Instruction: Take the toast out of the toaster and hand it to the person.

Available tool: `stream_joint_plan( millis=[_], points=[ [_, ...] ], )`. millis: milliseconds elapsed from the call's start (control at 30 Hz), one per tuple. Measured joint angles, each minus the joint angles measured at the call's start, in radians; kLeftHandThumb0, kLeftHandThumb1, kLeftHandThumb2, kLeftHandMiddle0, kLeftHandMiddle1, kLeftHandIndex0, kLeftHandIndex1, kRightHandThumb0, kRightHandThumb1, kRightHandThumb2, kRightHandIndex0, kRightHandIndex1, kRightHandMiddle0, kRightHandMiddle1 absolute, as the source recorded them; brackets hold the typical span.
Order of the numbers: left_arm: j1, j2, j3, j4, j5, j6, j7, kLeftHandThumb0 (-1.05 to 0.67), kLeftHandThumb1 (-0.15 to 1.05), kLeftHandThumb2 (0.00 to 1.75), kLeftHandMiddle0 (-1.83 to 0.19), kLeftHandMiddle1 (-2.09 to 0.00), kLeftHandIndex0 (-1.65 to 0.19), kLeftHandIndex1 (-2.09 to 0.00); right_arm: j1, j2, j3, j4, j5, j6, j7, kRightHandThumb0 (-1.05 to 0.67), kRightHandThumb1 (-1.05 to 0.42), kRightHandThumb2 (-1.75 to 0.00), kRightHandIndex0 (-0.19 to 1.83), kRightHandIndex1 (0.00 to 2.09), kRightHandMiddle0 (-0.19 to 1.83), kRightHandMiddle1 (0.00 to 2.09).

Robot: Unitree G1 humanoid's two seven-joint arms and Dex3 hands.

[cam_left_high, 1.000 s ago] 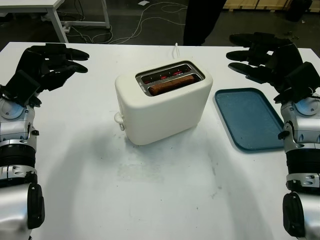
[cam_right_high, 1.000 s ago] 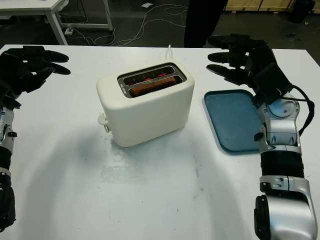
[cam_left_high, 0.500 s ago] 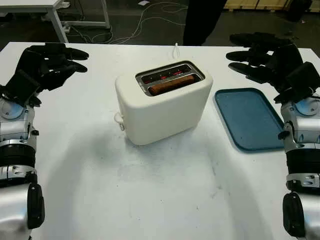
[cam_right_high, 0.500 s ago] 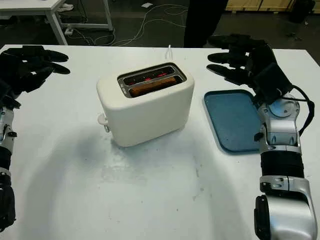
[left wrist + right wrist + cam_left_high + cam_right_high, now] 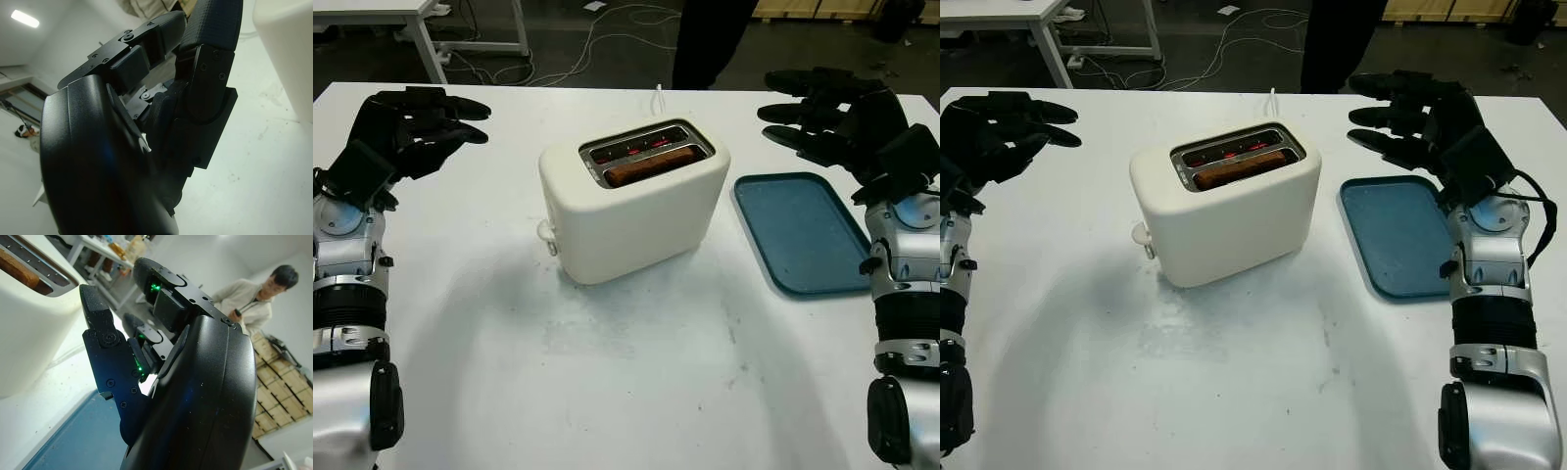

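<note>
Both our hands are open and empty — left hand (image 5: 406, 127), right hand (image 5: 832, 113) — so we should pinch the toast (image 5: 649, 166) by its top edge, clear of the toaster (image 5: 636, 211) slot's glowing walls.

Toaster (image 5: 631, 211) mid-tabletop (image 5: 626, 372), toast (image 5: 649, 165) in its front slot, tray (image 5: 800, 232) to its right, person (image 5: 710, 39) behind the tabletop

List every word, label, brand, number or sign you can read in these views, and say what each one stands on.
None can be read.
Cream-white two-slot toaster: its body bears no readable print.
Dark blue rectangular plastic tray: plain.
White table: scuffs, no writing.
Black left hand and black right hand, both open above the table: screws and green lights, no lettering.
Stacked cardboard boxes behind the person: any marks are too small to read.
</note>
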Motion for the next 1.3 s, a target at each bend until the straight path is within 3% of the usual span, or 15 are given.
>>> stream_joint_plan(
  millis=[1300],
  points=[
    [0.0,-0.001,0.004,0.0,-0.015,0.004,-0.002,-1.05,0.92,0.11,-0.97,-0.5,-1.07,-0.17,0.0,0.0,0.001,-0.001,-0.007,-0.002,-0.005,-0.29,-0.75,0.0,0.89,0.18,0.9,0.01]
  ],
)
